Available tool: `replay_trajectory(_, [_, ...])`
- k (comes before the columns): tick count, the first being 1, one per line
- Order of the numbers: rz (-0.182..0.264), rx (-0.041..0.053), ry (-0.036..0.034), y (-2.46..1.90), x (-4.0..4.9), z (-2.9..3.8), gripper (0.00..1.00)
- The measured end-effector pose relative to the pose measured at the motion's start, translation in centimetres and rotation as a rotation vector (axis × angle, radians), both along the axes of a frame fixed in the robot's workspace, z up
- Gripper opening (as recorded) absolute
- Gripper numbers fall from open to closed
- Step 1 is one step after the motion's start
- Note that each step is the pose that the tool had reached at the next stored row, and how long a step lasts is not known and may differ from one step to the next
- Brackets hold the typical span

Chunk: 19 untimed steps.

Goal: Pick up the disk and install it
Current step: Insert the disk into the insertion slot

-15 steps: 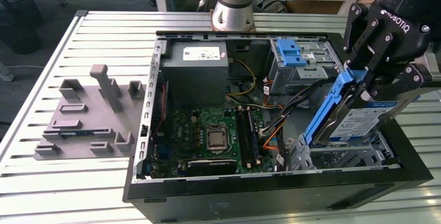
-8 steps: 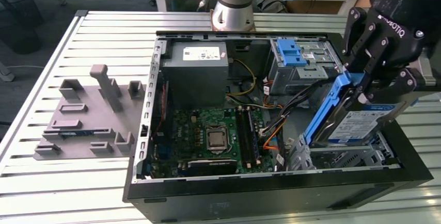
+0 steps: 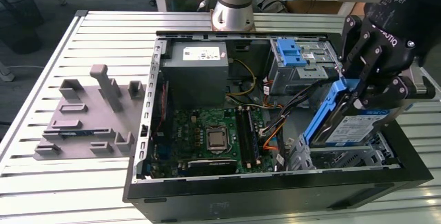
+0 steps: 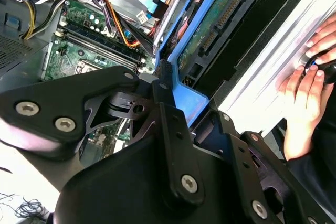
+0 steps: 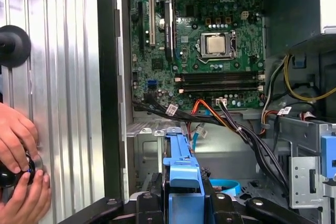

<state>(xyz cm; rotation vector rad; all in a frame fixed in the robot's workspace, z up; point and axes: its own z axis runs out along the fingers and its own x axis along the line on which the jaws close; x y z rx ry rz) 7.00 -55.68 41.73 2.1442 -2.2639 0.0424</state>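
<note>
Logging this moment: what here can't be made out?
Exterior view: the drive cage's slot under the disk, hidden by the disk and the claw.
First wrist view: the dark object a hand grips, cut off by the edge.
Second wrist view: the disk's gripped end, covered by the claw.

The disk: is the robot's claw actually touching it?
Touching. The exterior view shows the gripper clamped on the disk, holding it tilted over the open case.

Bright, even light glares off the slatted table (image 3: 103, 33) in the exterior view; the computer case (image 3: 276, 195) holds shadow inside its walls. In the second wrist view my claw (image 4: 184, 98), clamped on the disk (image 4: 218, 17), looms black and soft-edged near the lens. The motherboard (image 5: 184, 61) shows evenly lit in the first wrist view.
</note>
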Motion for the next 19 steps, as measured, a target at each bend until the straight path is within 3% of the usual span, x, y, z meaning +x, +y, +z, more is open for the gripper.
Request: replay_trajectory(19, [-0.001,-0.0004,0.0000,0.00,0.00,-2.73,0.36])
